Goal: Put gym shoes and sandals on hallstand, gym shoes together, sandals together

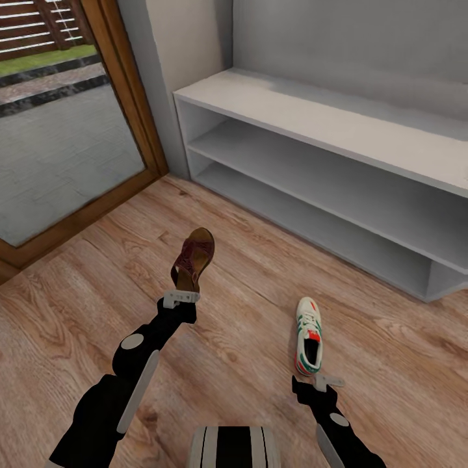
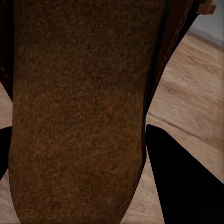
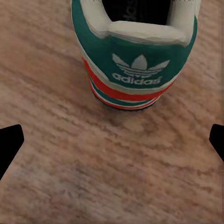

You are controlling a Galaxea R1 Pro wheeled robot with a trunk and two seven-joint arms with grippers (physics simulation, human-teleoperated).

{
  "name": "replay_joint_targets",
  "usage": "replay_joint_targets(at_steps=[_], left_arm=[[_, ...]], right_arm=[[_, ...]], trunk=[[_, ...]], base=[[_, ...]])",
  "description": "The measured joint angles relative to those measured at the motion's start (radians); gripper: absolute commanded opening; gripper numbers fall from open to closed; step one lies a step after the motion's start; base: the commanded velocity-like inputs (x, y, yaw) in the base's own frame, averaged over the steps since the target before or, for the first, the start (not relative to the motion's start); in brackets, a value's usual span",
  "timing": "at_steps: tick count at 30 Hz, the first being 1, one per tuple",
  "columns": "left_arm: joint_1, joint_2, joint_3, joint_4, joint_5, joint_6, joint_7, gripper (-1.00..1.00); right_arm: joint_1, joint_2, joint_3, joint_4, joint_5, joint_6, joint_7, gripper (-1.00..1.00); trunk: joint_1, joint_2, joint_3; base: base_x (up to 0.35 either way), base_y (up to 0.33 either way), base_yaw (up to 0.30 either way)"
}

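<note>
We read the left end effector (image 1: 184,294) clamped on a sandal (image 1: 194,257) due for the hallstand (image 1: 312,117), while the right end effector (image 1: 323,383), spread wide, must advance onto the gym shoe (image 1: 308,335) heel.

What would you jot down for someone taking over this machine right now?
Left gripper: shut on one sandal, lifted off the floor.
Right gripper: open, fingers spread just behind the heel of one gym shoe, not gripping it.
Hallstand: no shoes on the shelves in sight.
Done: one sandal picked up.
Left: rack it, grab the shoe, find the other two, pair them up.
</note>
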Motion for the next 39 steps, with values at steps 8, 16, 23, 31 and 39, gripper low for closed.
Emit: replay_joint_targets(at_steps=[8, 16, 23, 31, 39], left_arm=[[0.000, 0.000, 0.001, 0.000, 0.000, 0.000, 0.000, -1.00], [0.000, 0.000, 0.000, 0.000, 0.000, -0.001, 0.000, -1.00], [0.000, 0.000, 0.000, 0.000, 0.000, -0.001, 0.000, -1.00], [0.000, 0.000, 0.000, 0.000, 0.000, -0.001, 0.000, -1.00], [0.000, 0.000, 0.000, 0.000, 0.000, -0.001, 0.000, -1.00]], right_arm=[[0.000, 0.000, 0.000, 0.000, 0.000, 0.000, 0.000, 1.00], [0.000, 0.000, 0.000, 0.000, 0.000, 0.000, 0.000, 1.00], [0.000, 0.000, -0.001, 0.000, 0.000, 0.000, 0.000, 1.00], [0.000, 0.000, -0.001, -0.001, 0.000, 0.000, 0.000, 1.00], [0.000, -0.001, -0.002, -0.001, 0.000, 0.000, 0.000, 1.00]], trunk=[[0.000, 0.000, 0.000], [0.000, 0.000, 0.000], [0.000, 0.000, -0.002], [0.001, 0.000, -0.006], [0.003, -0.002, -0.037]], base=[[0.206, 0.000, -0.002], [0.019, 0.000, -0.003], [0.001, 0.000, -0.063], [0.000, 0.000, -0.003], [0.000, 0.000, 0.000]])
